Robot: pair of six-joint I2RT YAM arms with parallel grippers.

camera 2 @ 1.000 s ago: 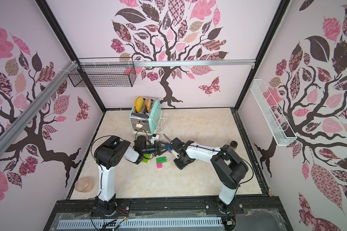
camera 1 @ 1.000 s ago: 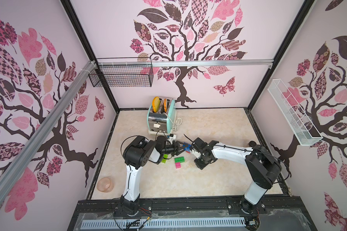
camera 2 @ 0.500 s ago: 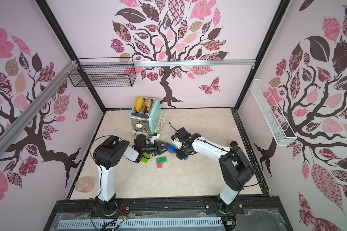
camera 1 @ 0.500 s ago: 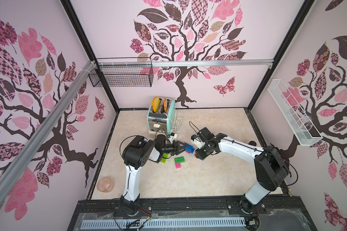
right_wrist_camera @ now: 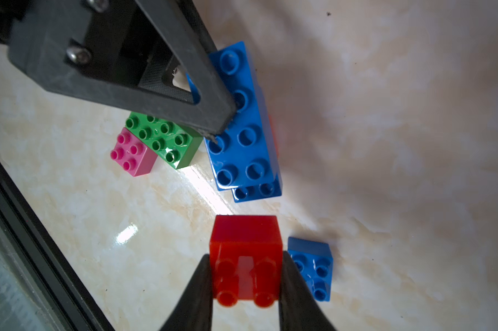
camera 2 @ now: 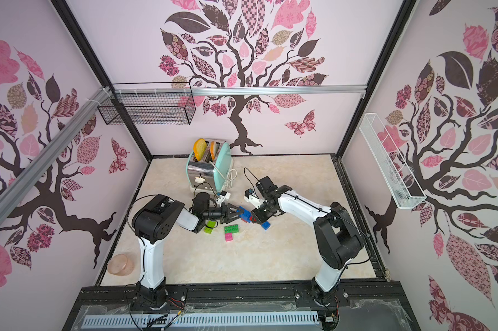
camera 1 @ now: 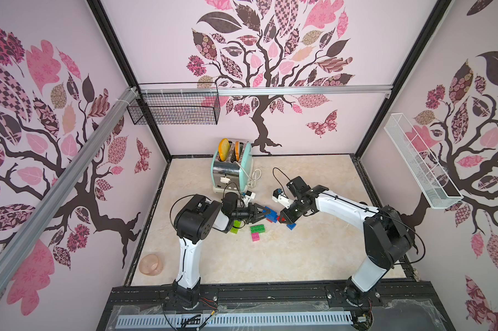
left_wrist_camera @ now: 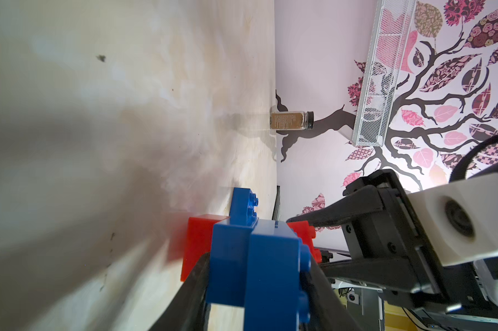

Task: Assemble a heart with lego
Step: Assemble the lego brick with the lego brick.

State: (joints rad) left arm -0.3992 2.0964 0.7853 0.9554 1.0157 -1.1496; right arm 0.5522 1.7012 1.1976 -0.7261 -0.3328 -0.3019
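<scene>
at the left of the brick cluster, on the tabletop (camera 1: 270, 266), a lime brick (camera 1: 236, 227) lies loose, partly under the left arm. next to it, the left gripper (camera 1: 261, 213) is clamped across the blue brick pair (camera 1: 271, 215), two long blue bricks joined with an offset, studs up. the left wrist view shows a red base brick (left_wrist_camera: 199, 243) against the pair's table-side face (joined, it seems). whether this partial heart rests on the table or hangs just above it cannot be told. nearer the robot's base lie the dark green brick (camera 1: 257, 228) and the pink brick (camera 1: 255, 237), close together and not yet used. further right, the right gripper (right_wrist_camera: 245, 275) pinches a small red brick (right_wrist_camera: 244, 258) by two opposite sides, studs facing back toward its wrist. the brick is just beside the pair's end and apart from it. a small blue brick (right_wrist_camera: 310, 269) lies loose at far right. step in hand, by judgement: adding the small red brick to the held pair. the next move calls for squaring its underside over free studs, then pressing down while the left grip holds firm (a skewed seat would likely lever the pair loose).
</scene>
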